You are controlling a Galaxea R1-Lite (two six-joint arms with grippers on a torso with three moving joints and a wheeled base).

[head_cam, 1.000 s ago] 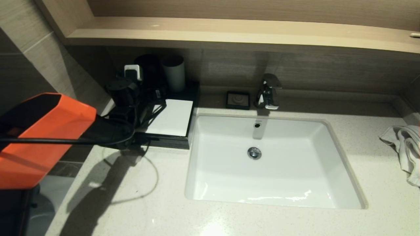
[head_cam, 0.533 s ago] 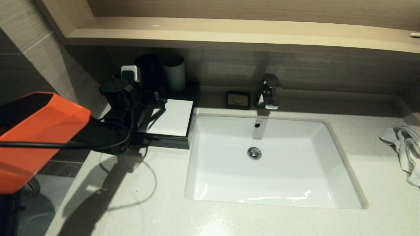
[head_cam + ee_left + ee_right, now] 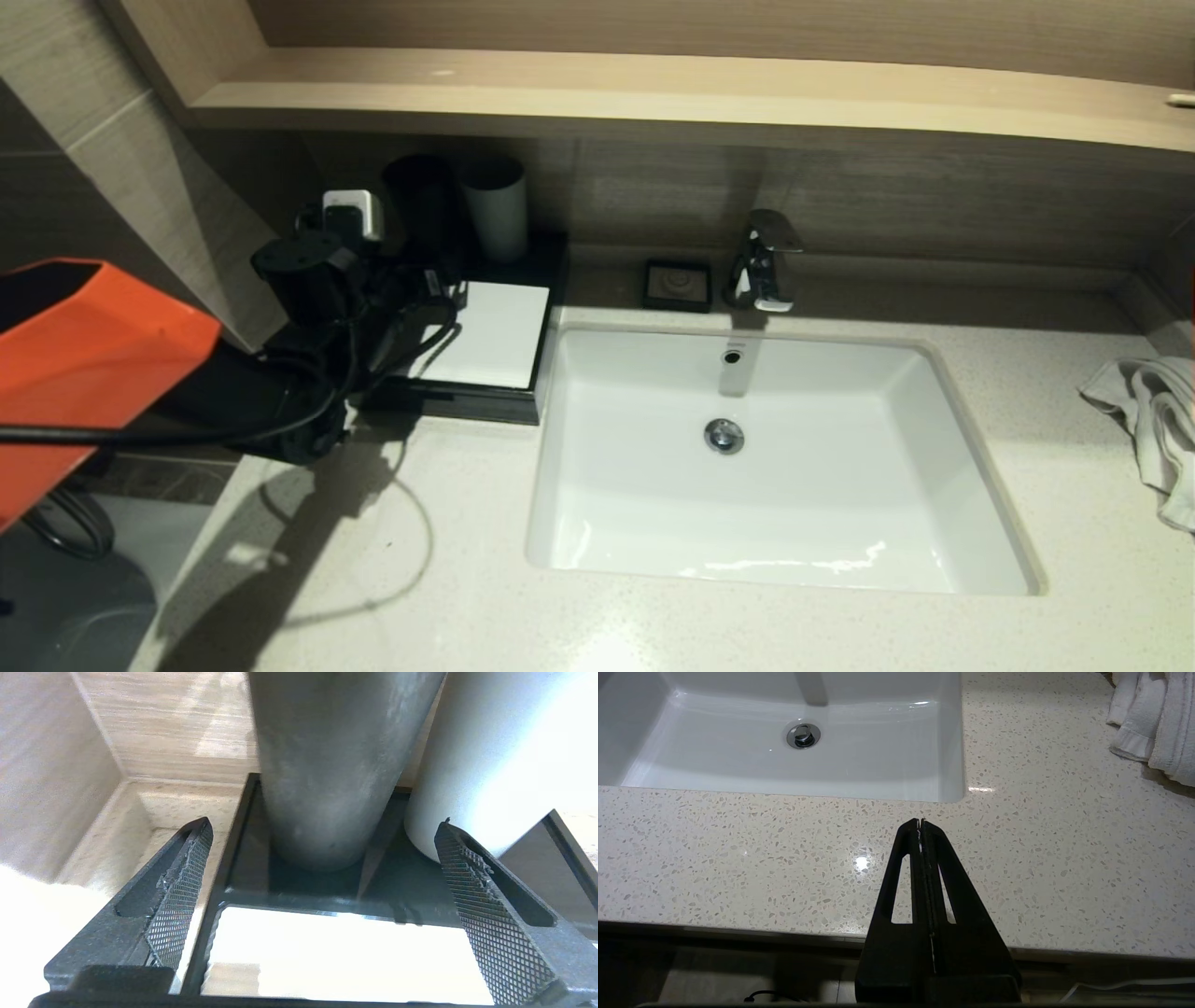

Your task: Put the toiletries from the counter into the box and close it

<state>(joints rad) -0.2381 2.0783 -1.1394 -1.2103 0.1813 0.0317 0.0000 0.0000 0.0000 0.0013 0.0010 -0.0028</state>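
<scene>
The left gripper (image 3: 322, 868) hangs over the near-left part of the box (image 3: 490, 336), its fingers (image 3: 180, 905) spread wide and holding nothing. Just ahead of them, on the box's black back section, stand a dark cup (image 3: 327, 765) and a pale cup (image 3: 490, 751). The box's drawer looks shut. The right gripper (image 3: 920, 823) sits closed and empty over the counter (image 3: 738, 858), short of the sink (image 3: 878, 756).
</scene>
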